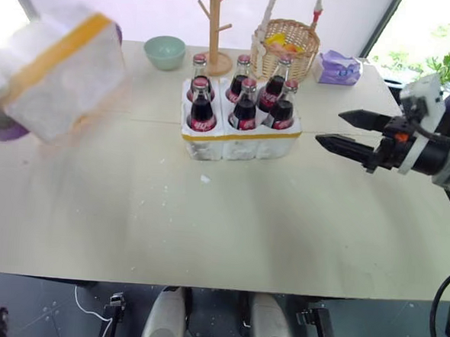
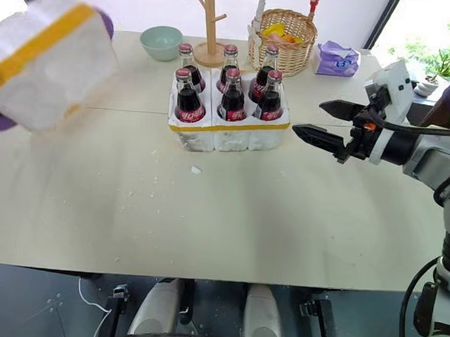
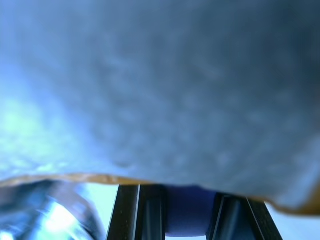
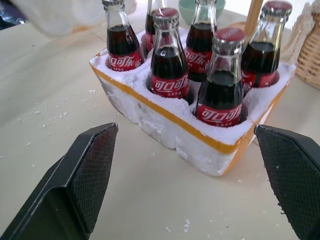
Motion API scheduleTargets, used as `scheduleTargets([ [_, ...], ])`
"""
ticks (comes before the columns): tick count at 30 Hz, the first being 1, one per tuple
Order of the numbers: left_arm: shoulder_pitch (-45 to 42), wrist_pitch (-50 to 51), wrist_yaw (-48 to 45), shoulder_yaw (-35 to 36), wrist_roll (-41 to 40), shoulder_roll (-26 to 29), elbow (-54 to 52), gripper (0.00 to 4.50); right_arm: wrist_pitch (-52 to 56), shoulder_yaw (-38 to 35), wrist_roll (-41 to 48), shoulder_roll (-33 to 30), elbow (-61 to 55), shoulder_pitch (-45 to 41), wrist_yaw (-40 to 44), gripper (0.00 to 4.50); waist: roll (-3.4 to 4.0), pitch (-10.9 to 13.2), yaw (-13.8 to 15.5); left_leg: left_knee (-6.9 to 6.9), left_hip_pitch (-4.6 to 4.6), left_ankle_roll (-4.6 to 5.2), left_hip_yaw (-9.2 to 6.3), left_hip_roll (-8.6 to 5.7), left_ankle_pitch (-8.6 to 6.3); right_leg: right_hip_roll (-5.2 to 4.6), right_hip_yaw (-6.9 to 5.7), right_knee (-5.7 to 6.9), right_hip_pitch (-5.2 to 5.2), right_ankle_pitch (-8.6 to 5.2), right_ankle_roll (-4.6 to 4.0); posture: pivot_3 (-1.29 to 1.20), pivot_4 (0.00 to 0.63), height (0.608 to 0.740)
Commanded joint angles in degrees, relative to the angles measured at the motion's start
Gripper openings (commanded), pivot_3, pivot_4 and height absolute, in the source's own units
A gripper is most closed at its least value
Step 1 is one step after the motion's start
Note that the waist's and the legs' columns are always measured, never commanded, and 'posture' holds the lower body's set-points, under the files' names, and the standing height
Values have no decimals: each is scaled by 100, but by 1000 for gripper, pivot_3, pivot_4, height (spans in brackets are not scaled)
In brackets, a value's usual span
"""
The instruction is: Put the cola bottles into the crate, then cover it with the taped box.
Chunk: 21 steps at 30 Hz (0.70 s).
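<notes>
**benchwatcher:** So what's the surface like? All six cola bottles [image 2: 231,92] are sitting upright in the crate [image 2: 229,130], which is at roughly 12 o'clock on the pale tabletop [image 2: 206,221], a bit past centre. White crumbs are scattered on the table in front of it.

**foamfan:** Yep. Behind the crate there's a green bowl [image 2: 161,41] at 11, a wooden peg stand [image 2: 210,30] dead ahead and a wicker basket [image 2: 283,41] at 1, with a purple tissue pack [image 2: 336,58] next to it. Bright windows at the back, dark floor under the table.

**benchwatcher:** The grippers?

**foamfan:** The right gripper [image 2: 317,121] is at 3 o'clock, fingers spread wide, nothing in them, pointing at the crate. The taped box [image 2: 44,62] is up off the table at 10 o'clock, tilted; the left gripper [image 3: 182,215] has pinched it.
</notes>
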Motion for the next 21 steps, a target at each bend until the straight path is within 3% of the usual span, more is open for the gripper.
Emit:
scheduleTargets([
  [1,-316,-946,441,474,-524,-95,-522,318,-62,-421,164,-200,-297,151,79,4500,-6,-3,12,1,0,0,0,0,0,0,0,0,0,0,0,0,150,740],
  [5,-201,-1808,318,723,-1011,-547,-1315,318,-44,-680,363,-306,-459,430,250,4500,-8,-5,10,3,0,0,-1,-3,0,-1,0,-1,7,3,4,0,150,740],
  [9,291,-2698,1095,227,-342,-805,-2446,318,-40,-780,450,-246,-542,597,167,4500,-7,-5,-29,4,7,0,1,-3,0,-1,5,-1,9,6,8,0,150,740],
  [15,593,-1862,2068,-120,349,-1491,-3677,318,-43,-912,654,-38,-710,843,-136,4500,-6,-6,-13,7,11,1,-1,-3,1,3,6,13,11,7,8,0,150,740],
  [19,810,-354,2468,-193,736,-2086,-4594,318,-52,-1019,758,113,-818,990,-407,4500,-6,-6,-4,8,10,1,-2,-5,2,3,8,13,11,9,12,0,150,740],
  [21,924,-105,2542,-300,1004,-2145,-5081,318,-41,-1076,848,160,-858,1040,-516,4500,-6,-6,1,8,10,1,-5,-6,2,3,8,13,13,9,13,0,150,740],
])
